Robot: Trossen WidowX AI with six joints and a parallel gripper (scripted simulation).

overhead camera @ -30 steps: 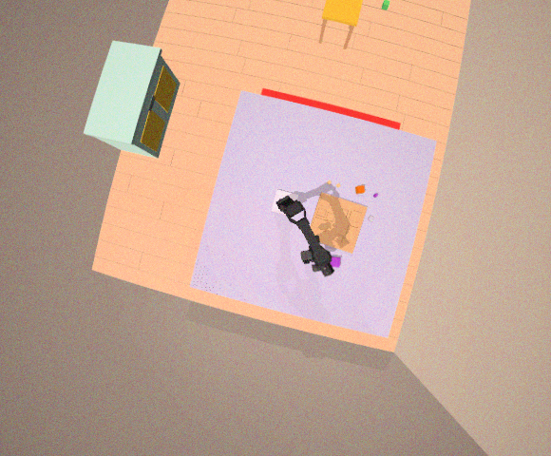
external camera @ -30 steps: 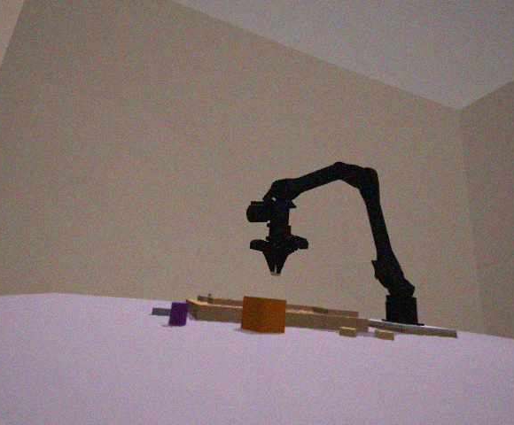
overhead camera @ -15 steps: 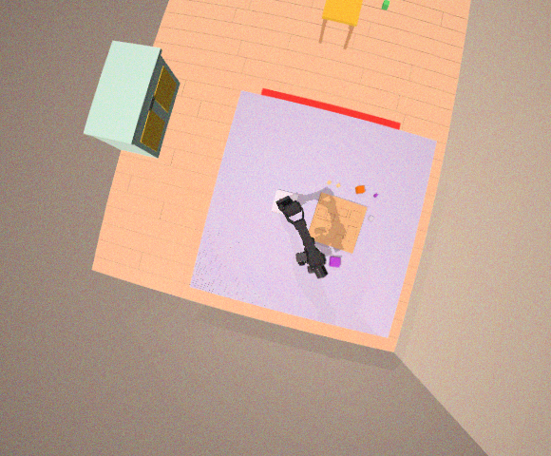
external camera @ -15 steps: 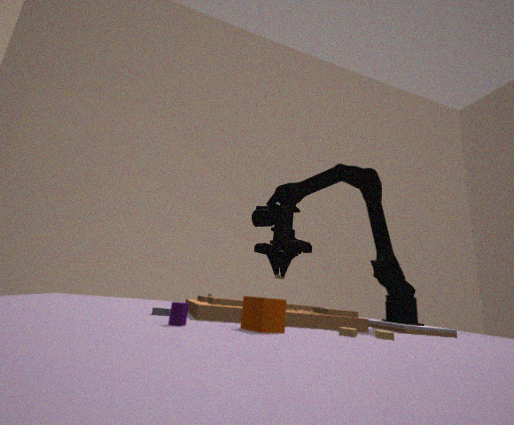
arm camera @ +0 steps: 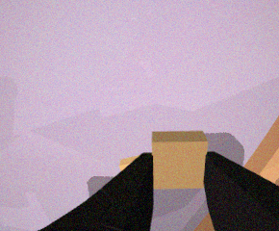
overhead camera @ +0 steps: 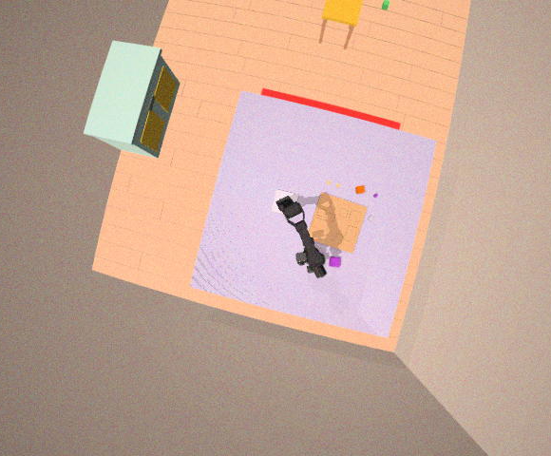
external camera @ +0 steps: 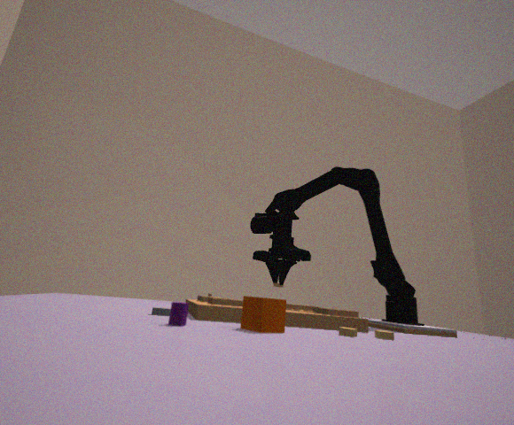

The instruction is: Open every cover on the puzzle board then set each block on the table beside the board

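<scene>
Here, closed jaws of the gripper (external camera: 278,284) (arm camera: 179,166) pinch a tan block (external camera: 277,284) (arm camera: 180,164) between their tips; the puzzle board (overhead camera: 338,223) (arm camera: 269,159) edge shows toward three o'clock in the wrist view.

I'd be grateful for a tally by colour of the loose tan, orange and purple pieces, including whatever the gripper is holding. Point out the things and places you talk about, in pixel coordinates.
Tan: 4 (held block (external camera: 277,284) (arm camera: 179,165), partly hidden block (arm camera: 129,163), two small blocks (overhead camera: 329,182) (overhead camera: 338,185) (external camera: 384,335) (external camera: 347,332))
Orange: 1 (cube (overhead camera: 359,189) (external camera: 262,314))
Purple: 2 (box (overhead camera: 334,261), small cylinder (overhead camera: 375,195) (external camera: 178,313))
Total: 7
</scene>
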